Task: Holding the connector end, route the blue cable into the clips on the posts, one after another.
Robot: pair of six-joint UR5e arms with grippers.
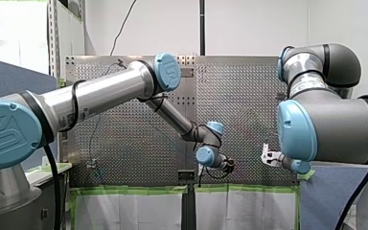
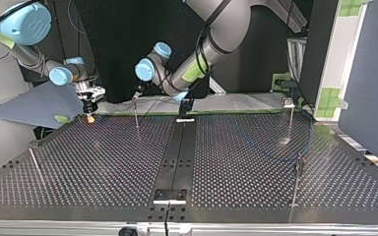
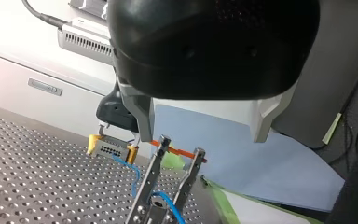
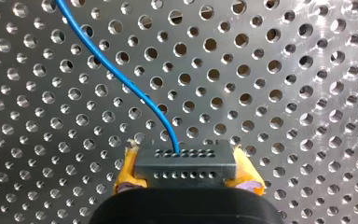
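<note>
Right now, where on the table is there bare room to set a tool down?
Bare: the near stretch in the top view, between the leaning post and the centre strip. Crowded: the far edge, by my right gripper and left gripper, and that view's right, with two posts and blue cable.

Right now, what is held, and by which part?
My right gripper clamps the grey perforated connector block of the blue cable by its two short ends; my left gripper, open, holds nothing.
</note>
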